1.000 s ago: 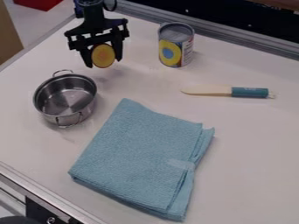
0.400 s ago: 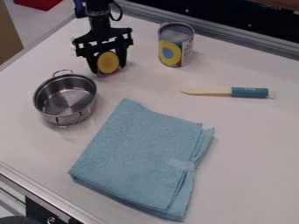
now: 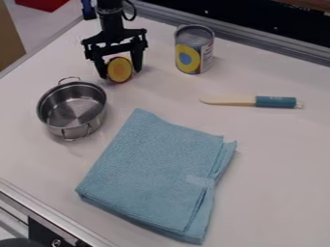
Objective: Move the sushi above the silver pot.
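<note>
The gripper (image 3: pixel 120 74) hangs low at the upper left, its fingers apart on either side of the sushi. Between them the sushi (image 3: pixel 120 70), with a round yellow-orange face and a reddish rim, appears to rest upright on the table. A narrow gap shows between it and the right finger. The silver pot (image 3: pixel 72 108) stands at the left, in front of the sushi and a little to its left; no food shows inside it.
A can (image 3: pixel 194 49) stands right of the gripper near the back edge. A toy knife with a teal handle (image 3: pixel 275 101) lies at the right. The folded blue cloth (image 3: pixel 158 173) covers the front middle of the white table (image 3: pixel 277 159).
With the sushi held, the gripper came down and slightly right. Since then its fingers have spread a little, while the sushi has stayed at the lowered spot.
</note>
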